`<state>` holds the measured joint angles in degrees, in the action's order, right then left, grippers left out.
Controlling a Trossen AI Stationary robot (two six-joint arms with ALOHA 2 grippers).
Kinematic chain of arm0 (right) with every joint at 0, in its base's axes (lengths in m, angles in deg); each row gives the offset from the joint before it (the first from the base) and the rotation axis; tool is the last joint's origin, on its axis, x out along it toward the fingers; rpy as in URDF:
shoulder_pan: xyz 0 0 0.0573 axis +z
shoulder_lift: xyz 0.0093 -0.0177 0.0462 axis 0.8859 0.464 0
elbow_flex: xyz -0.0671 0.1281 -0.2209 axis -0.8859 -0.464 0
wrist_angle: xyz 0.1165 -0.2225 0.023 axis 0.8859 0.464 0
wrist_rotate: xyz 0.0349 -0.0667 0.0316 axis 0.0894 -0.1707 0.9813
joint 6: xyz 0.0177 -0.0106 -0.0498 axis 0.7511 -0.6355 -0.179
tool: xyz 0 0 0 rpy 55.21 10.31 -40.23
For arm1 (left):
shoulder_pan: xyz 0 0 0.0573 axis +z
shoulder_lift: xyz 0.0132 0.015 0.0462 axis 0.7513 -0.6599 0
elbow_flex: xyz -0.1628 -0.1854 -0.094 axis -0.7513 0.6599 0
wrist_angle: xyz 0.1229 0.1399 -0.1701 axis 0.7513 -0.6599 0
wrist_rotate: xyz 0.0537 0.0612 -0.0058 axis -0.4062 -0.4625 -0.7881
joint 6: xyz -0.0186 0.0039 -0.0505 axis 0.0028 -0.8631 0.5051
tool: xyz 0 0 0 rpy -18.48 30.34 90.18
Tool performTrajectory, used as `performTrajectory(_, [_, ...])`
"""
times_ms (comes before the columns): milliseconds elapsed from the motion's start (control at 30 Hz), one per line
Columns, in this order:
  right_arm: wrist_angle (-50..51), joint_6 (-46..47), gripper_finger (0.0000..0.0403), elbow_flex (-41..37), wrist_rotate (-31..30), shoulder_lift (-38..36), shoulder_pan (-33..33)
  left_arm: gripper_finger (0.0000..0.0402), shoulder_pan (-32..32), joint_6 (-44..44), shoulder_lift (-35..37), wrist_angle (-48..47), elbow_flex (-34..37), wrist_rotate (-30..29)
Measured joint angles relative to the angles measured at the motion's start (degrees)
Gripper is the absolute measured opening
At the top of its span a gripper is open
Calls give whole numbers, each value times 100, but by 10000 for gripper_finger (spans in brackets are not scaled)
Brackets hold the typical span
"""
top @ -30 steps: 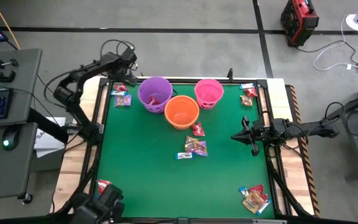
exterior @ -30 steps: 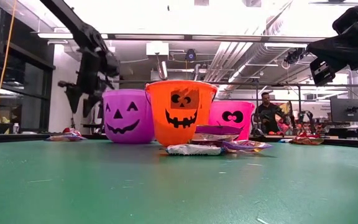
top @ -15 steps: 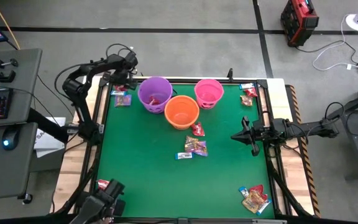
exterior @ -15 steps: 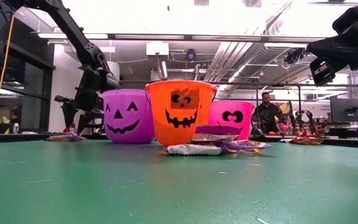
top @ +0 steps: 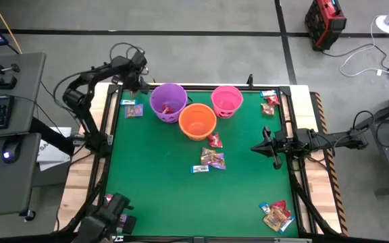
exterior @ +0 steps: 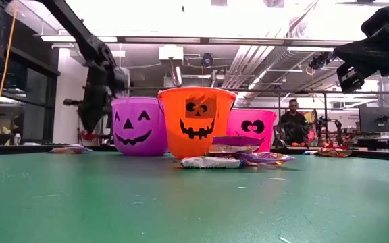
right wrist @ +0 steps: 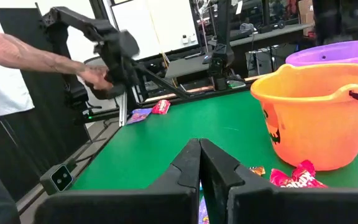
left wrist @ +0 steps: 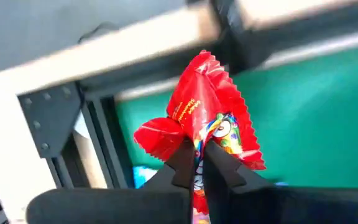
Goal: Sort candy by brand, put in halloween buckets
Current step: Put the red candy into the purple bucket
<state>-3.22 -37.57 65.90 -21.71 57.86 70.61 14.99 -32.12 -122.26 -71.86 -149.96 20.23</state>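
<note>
Three halloween buckets stand at the far middle: purple (top: 168, 101), orange (top: 197, 120), pink (top: 226, 99). My left gripper (top: 132, 86) hangs over the far left corner beside the purple bucket, shut on a red candy (left wrist: 204, 115). Two more sweets (top: 132, 108) lie flat on the mat below it. Loose candy (top: 212, 158) lies on the mat in front of the orange bucket. My right gripper (top: 256, 147) hovers shut and empty at the table's right side. My left gripper pinches the red wrapper between its two fingertips (left wrist: 182, 158), at the wrapper's middle (left wrist: 199, 144). The fingers point down from above. The crumpled wrapper fans out past the fingertips, with its zigzag end (left wrist: 207, 59) free, over the table's far left corner.
More candy lies at the far right corner (top: 269, 101), the near right corner (top: 277, 214) and the near left edge (top: 108, 200). A person's bare forearm (right wrist: 36, 56) shows beyond the table's left side. The table frame (left wrist: 48, 118) runs close to the left gripper.
My left gripper has gone down onto the sweets at the far left corner, shut on the red candy and come up a little with it. The red candy is off the mat; the other two sweets stay where they were.
</note>
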Motion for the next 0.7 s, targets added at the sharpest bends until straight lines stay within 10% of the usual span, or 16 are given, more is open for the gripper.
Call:
performTrajectory(300, [-2,-1,0,1,-2,-1,-1,1,-643,46,1925,430,-162,1137])
performTrajectory(700, [-2,0,0,0,0,0,0,1,-3496,164,2801,937,-46,1408])
